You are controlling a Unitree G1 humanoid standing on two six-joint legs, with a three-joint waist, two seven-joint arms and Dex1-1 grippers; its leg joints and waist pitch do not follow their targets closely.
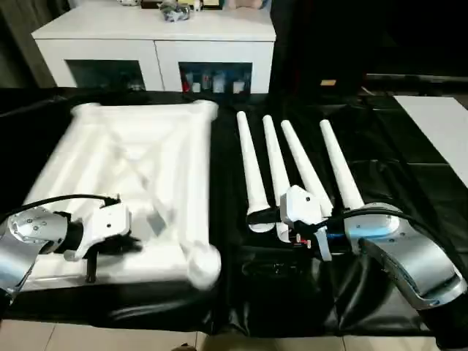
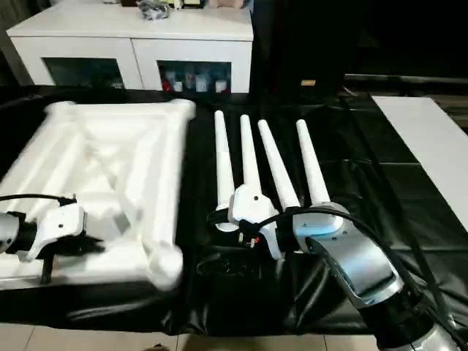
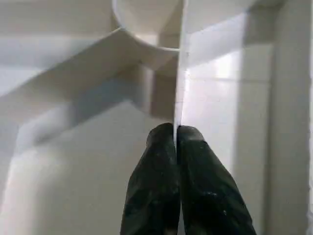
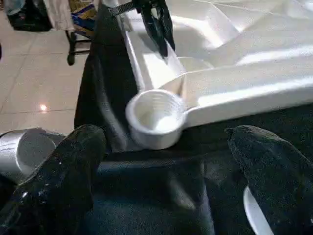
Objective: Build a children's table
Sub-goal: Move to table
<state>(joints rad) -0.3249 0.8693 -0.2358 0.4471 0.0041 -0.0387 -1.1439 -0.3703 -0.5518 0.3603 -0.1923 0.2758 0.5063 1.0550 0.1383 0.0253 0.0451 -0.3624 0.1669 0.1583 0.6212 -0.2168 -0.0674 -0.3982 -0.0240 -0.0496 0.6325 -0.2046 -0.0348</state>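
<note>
**benchguy:** So what's the setup, biggest stuff first?

**tinkerer42:** Whole thing sits on a black crinkly plastic sheet (image 1: 292, 292) spread over the work surface. At the back there's a white cabinet with glass doors (image 1: 157, 51), not part of the build. The main piece is the white plastic rectangular tabletop (image 1: 139, 183), lying upside down on the robot's left half of the sheet, X-shaped ribs facing up, round sockets at the corners. The near socket (image 4: 156, 117) is an empty threaded cup sticking out over the sheet.

**benchguy:** And the legs?

**tinkerer42:** Four long tapered white tube legs (image 1: 252, 168) lie side by side on the sheet, just beside the tabletop on the robot's right, thin ends pointing away, fat ends toward the robot.

**benchguy:** Grippers?

**tinkerer42:** Left gripper (image 3: 176, 134) is over the near edge of the tabletop, its two black fingers (image 3: 151, 196) pinched together on a thin upright rib of the underside, close to a corner socket. Right gripper (image 4: 166, 142) hovers at the fat ends of the legs, fingers spread wide with nothing between them, pointing toward that near socket.
</note>
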